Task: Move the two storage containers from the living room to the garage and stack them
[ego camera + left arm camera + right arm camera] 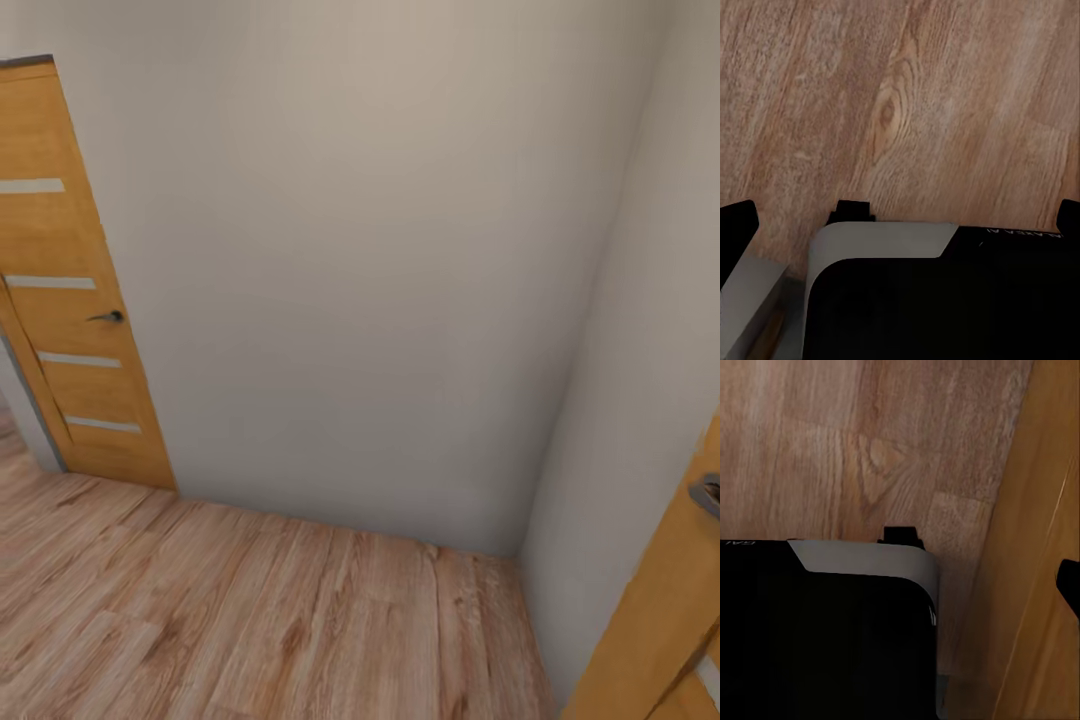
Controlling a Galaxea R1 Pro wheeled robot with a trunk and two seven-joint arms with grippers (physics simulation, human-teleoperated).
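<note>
The two storage containers are out of view. I face a corner of plain white-grey walls over light wood-plank flooring. My left gripper hangs over the planks, open and holding nothing, its black fingertips at the edges of the left wrist view. My right gripper is also open and holds nothing. One dark fingertip shows against a honey-wood door panel.
A honey-wood door with four frosted strips and a dark handle stands shut at the left. A second honey-wood door with a grey handle is close at the right. My black and grey base lies below both wrists.
</note>
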